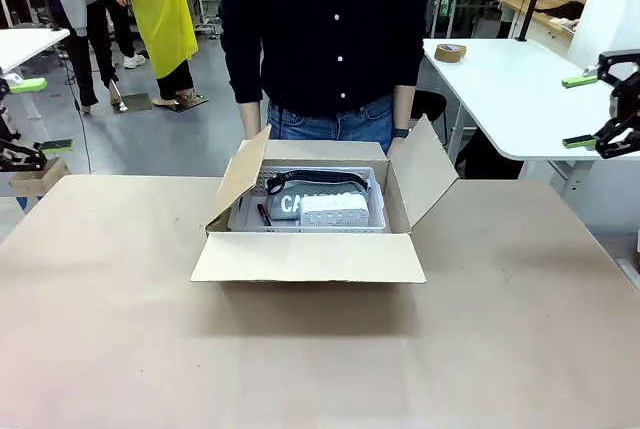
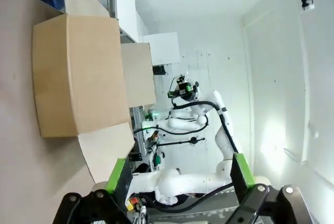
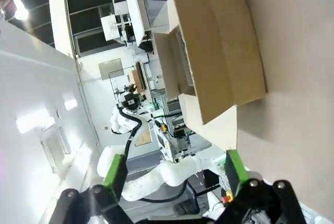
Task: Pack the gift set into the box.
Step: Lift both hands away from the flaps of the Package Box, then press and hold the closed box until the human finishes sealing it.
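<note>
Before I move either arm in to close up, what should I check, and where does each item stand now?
1. Grey perforated tray sits inside the box: ok.
2. Pouch, white carton and pen lie in the tray: ok.
3. Flaps closed: not ok; side flaps stand up, front flap hangs outward.
4. Left tool open, away from box: ok.
5. Right tool open, away from box: ok.
6. Person clear of box: cannot tell; hands hidden behind its far side.

Tape roll (image 1: 450, 52) on white table (image 1: 510, 89)
</note>
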`<state>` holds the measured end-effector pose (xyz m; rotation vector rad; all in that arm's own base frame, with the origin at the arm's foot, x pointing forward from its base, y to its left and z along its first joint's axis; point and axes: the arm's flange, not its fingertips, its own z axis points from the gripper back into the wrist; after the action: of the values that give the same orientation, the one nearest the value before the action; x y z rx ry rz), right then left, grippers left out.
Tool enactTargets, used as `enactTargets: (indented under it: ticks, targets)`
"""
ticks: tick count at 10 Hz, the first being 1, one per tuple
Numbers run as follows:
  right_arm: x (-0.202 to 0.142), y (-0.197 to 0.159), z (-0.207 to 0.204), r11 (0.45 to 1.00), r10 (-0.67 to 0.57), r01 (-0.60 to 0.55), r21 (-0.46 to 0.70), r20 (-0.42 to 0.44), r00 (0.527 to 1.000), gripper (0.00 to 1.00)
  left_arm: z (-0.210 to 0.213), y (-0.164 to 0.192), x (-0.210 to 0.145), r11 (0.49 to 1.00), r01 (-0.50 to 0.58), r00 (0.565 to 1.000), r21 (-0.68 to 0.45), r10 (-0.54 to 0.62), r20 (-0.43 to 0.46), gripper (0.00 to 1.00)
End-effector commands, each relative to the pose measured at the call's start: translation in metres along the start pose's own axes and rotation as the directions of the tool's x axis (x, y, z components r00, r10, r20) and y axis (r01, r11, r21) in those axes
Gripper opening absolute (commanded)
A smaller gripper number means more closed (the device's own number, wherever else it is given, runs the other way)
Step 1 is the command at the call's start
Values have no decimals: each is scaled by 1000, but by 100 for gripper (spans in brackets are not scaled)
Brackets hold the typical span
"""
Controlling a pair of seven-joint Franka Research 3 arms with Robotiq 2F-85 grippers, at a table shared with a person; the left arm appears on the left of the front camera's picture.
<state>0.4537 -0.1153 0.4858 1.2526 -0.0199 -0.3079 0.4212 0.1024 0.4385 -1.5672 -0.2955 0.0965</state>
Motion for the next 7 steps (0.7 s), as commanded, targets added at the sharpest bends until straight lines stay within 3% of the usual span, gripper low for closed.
enactTargets:
  ticks: [1, 7]
  targets:
    - [0, -6, 7, 1000, -10, 10, -8, -6, 1000, 100, 3, -1, -5, 1000, 22, 1000, 2, -22, -10, 100]
    - [0, -6, 7, 1000, -10, 10, -8, -6, 1000, 100, 3, -1, -5, 1000, 22, 1000, 2, -22, -10, 100]
